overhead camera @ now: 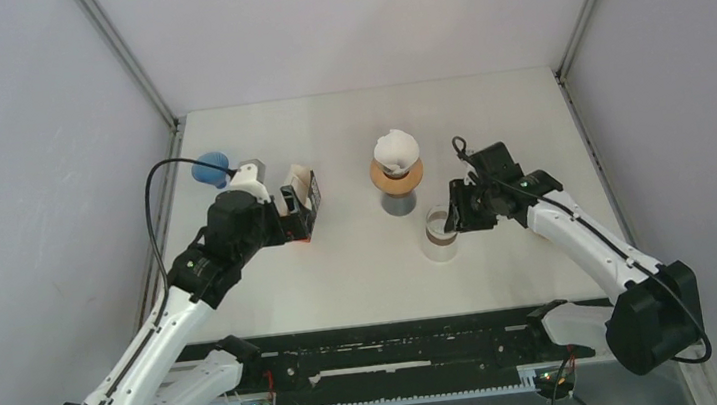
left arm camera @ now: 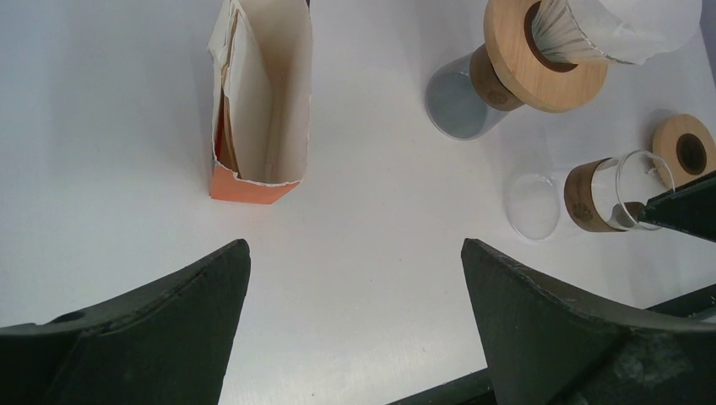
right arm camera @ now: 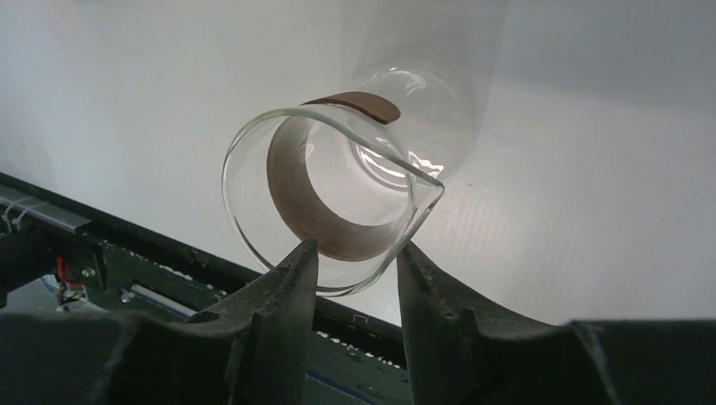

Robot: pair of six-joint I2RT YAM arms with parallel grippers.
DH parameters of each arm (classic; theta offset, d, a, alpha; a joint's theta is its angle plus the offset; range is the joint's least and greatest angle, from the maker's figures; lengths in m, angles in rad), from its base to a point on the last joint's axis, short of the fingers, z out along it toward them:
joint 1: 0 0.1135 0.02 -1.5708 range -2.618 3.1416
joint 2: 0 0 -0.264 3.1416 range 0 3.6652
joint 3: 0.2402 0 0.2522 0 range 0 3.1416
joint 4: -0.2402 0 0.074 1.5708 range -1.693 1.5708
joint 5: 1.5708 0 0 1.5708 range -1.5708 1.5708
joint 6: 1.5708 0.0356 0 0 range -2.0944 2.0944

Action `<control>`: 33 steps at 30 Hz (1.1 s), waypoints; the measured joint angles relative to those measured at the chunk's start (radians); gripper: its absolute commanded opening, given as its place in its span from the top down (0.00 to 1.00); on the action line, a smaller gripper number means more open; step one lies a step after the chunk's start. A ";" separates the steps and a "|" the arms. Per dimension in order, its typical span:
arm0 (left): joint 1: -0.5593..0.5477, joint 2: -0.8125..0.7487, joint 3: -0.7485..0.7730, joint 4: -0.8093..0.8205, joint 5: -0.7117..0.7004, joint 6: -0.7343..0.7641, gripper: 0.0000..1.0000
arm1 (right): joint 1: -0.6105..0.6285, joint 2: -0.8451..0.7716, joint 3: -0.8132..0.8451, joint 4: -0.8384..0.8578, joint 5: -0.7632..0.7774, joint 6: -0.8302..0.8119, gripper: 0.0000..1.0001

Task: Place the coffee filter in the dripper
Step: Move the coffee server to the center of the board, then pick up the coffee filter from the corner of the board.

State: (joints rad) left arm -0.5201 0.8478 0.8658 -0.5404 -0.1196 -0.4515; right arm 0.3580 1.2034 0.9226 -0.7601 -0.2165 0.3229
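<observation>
Grey panels wall off a white bench on three sides. Out past its middle I see the dripper, a wooden collar seated on a grey cup. The white coffee filter sits in its cone, with the crumpled top cut off by the left wrist view's edge. My left gripper hangs with its fingers wide apart and nothing between them, facing an orange carton that stands toward the left edge. Its torn top is open and I can't make out the contents clearly. My right gripper is at the rim of a glass carafe, which stands just beside the grey cup on its near right. The fingers sit close together either side of a stretch of rim below the spout, but I can't tell if they actually pinch the glass. A wooden disc lies beyond the carafe, clipped by the frame. Something blue near the left edge is almost fully in view beyond my left arm
</observation>
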 measured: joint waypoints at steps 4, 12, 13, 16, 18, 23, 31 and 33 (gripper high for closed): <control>0.000 0.002 0.000 0.001 0.001 0.000 0.00 | 0.029 -0.016 0.000 -0.001 -0.010 0.029 0.46; 0.002 -0.003 0.000 0.001 0.000 0.000 0.00 | -0.084 -0.091 0.053 -0.074 -0.002 0.029 0.36; 0.003 -0.007 0.000 0.001 0.000 0.000 0.00 | -0.126 -0.108 0.061 -0.077 0.001 0.027 0.35; 0.009 -0.027 -0.005 0.002 -0.001 0.002 0.00 | -0.249 -0.147 0.068 -0.081 0.015 0.021 0.31; 0.013 -0.045 -0.016 0.006 -0.003 0.009 0.00 | -0.343 -0.162 0.067 -0.085 0.025 0.019 0.29; 0.022 -0.076 -0.051 0.007 -0.018 0.026 0.00 | -0.543 -0.192 -0.014 -0.033 0.032 0.025 0.27; 0.023 -0.119 -0.094 0.007 -0.076 0.068 0.00 | -0.814 -0.217 -0.220 0.090 0.010 0.086 0.24; 0.023 -0.135 -0.110 0.007 -0.091 0.070 0.00 | -0.888 -0.218 -0.265 0.138 -0.010 0.111 0.24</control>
State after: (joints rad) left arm -0.4969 0.7128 0.7559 -0.5335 -0.2104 -0.3817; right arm -0.5297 0.9852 0.6575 -0.6224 -0.2268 0.4335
